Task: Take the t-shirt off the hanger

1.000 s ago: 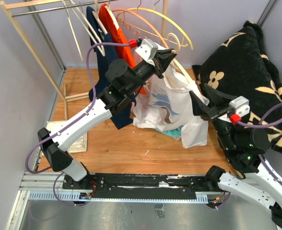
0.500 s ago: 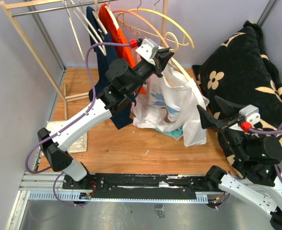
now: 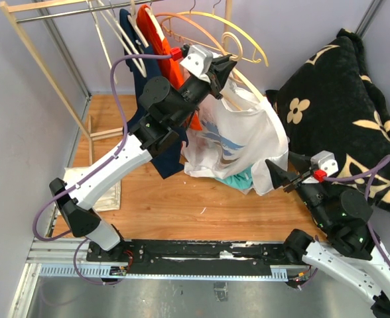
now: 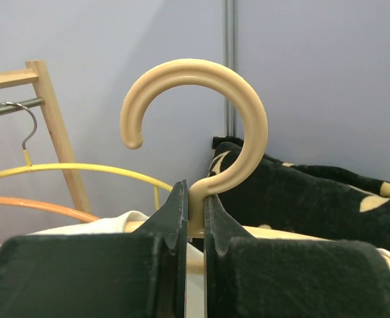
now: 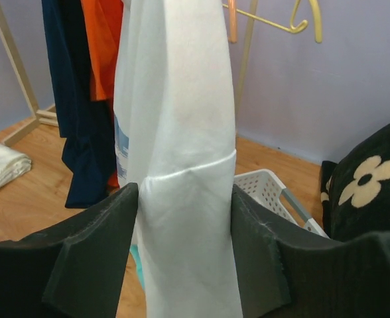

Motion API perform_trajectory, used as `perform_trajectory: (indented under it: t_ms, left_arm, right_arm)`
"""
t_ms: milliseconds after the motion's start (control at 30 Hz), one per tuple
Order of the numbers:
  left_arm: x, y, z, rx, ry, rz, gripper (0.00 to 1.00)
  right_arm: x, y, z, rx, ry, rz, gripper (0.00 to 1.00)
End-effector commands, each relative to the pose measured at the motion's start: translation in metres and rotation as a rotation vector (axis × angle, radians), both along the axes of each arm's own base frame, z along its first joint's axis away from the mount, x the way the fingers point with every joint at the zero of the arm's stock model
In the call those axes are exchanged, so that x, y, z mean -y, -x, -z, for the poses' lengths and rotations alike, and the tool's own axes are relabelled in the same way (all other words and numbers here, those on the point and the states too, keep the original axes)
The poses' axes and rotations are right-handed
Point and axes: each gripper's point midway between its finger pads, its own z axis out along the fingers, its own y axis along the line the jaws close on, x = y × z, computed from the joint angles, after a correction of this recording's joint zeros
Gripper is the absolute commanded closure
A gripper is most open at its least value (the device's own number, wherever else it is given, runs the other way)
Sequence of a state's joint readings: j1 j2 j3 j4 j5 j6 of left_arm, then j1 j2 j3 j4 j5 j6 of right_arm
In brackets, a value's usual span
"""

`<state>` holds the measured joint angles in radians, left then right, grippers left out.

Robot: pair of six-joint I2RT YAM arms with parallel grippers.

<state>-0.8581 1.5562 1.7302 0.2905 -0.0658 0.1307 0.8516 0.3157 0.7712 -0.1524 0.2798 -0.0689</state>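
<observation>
A white t-shirt [image 3: 241, 142] with a blue print hangs on a cream plastic hanger [image 4: 241, 99]. My left gripper [image 3: 223, 66] is shut on the neck of the hanger's hook [image 4: 195, 212] and holds it up in the air in front of the rack. The shirt's collar [image 4: 125, 222] shows just behind the left fingers. My right gripper [image 3: 279, 175] is at the shirt's lower right edge. In the right wrist view it [image 5: 185, 232] is open, and a hanging fold of the shirt [image 5: 182, 132] fills the gap between its fingers.
A wooden clothes rack [image 3: 42, 73] at the back left holds a navy garment [image 3: 138, 73], an orange garment [image 3: 165, 50] and yellow and orange hangers [image 3: 201, 30]. A black flowered blanket [image 3: 341, 93] lies at the right. A white basket [image 5: 274, 192] stands behind the shirt. Folded white cloth [image 3: 105, 189] lies on the floor.
My left gripper has lifted the hanger up and back, and the shirt now hangs slightly higher. My right gripper dipped away, then came in low to the shirt's lower right edge.
</observation>
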Motion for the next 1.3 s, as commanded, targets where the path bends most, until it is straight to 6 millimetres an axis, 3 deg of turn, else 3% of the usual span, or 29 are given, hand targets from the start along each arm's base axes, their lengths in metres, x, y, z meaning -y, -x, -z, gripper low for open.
perform_trajectory:
  t_ms: [0, 100, 200, 333, 467, 600, 800, 867, 933, 1100, 1267]
  left_arm:
    - [-0.013, 0.007, -0.036, 0.073, 0.074, -0.012, 0.99]
    - [-0.014, 0.007, -0.038, 0.073, 0.077, -0.017, 0.99]
    - [-0.017, 0.006, -0.041, 0.073, 0.083, -0.032, 1.0]
    - [-0.022, 0.002, -0.048, 0.066, 0.109, -0.061, 0.99]
    - [-0.023, -0.003, -0.059, 0.063, 0.125, -0.085, 0.99]
    - [-0.023, -0.008, -0.065, 0.061, 0.132, -0.103, 0.99]
    - [-0.017, -0.01, -0.062, 0.052, 0.128, -0.09, 0.99]
    - [-0.015, -0.011, -0.06, 0.047, 0.125, -0.086, 1.0]
    - [-0.015, -0.011, -0.058, 0.046, 0.119, -0.081, 0.99]
    - [-0.009, -0.002, -0.051, 0.058, 0.091, -0.032, 1.0]
    - [-0.008, 0.006, -0.034, 0.042, 0.066, 0.007, 0.99]
  right_arm:
    - [0.006, -0.003, 0.008, -0.028, -0.035, 0.039, 0.46]
    - [0.01, -0.004, 0.012, -0.036, -0.052, 0.063, 0.62]
    - [0.018, -0.005, 0.017, -0.051, -0.085, 0.101, 0.86]
    - [0.037, -0.009, 0.031, -0.086, -0.173, 0.197, 0.99]
    - [0.056, -0.009, 0.051, -0.154, -0.318, 0.286, 0.99]
    - [0.063, -0.009, 0.074, -0.206, -0.384, 0.326, 0.99]
    - [0.055, -0.01, 0.087, -0.242, -0.31, 0.308, 0.99]
    - [0.05, -0.009, 0.085, -0.237, -0.282, 0.286, 0.96]
    - [0.046, -0.008, 0.082, -0.225, -0.255, 0.259, 0.88]
    - [0.04, -0.001, 0.06, -0.143, -0.203, 0.181, 0.4]
    - [0.039, 0.01, 0.034, -0.047, -0.163, 0.108, 0.27]
